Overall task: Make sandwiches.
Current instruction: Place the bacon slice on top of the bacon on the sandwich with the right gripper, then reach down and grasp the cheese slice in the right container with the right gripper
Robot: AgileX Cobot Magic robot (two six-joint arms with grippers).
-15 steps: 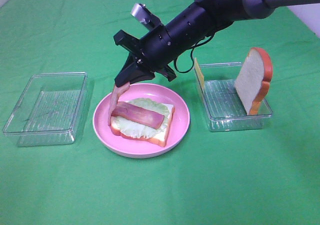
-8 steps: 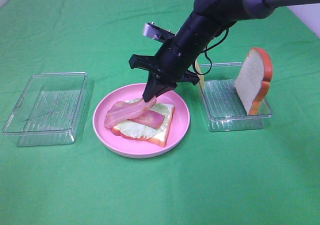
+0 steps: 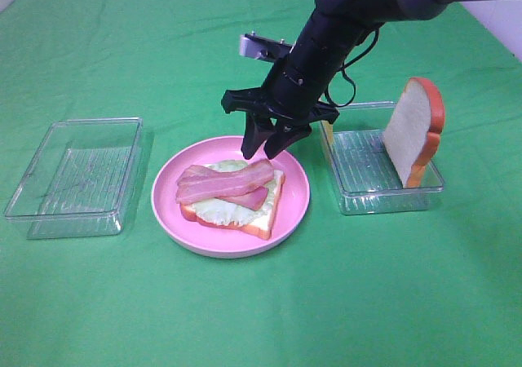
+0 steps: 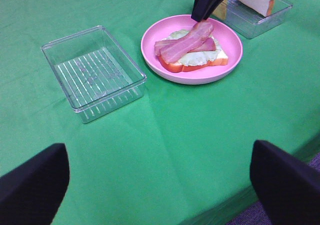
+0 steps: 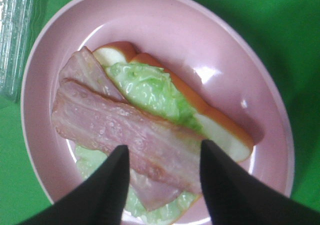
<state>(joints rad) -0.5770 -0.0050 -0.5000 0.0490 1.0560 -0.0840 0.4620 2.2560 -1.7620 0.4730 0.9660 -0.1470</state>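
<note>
Green tablecloth (image 3: 367,285) spreads beneath the right gripper (image 3: 263,148), which hangs with fingers (image 5: 110,190) spread and empty just above one end of the top bacon strip (image 3: 224,183). It lies crosswise over a second strip (image 3: 246,197), lettuce (image 3: 214,210) and bread (image 3: 266,217) on a pink plate (image 3: 295,204); another slice (image 3: 412,130) stands in a clear tray (image 3: 359,165).

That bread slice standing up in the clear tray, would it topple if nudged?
Probably quite easily: the bread slice stands on its narrow edge in the clear tray, so a sideways nudge would likely tip it. It stands unbent, so it is probably stiff rather than floppy.
</note>
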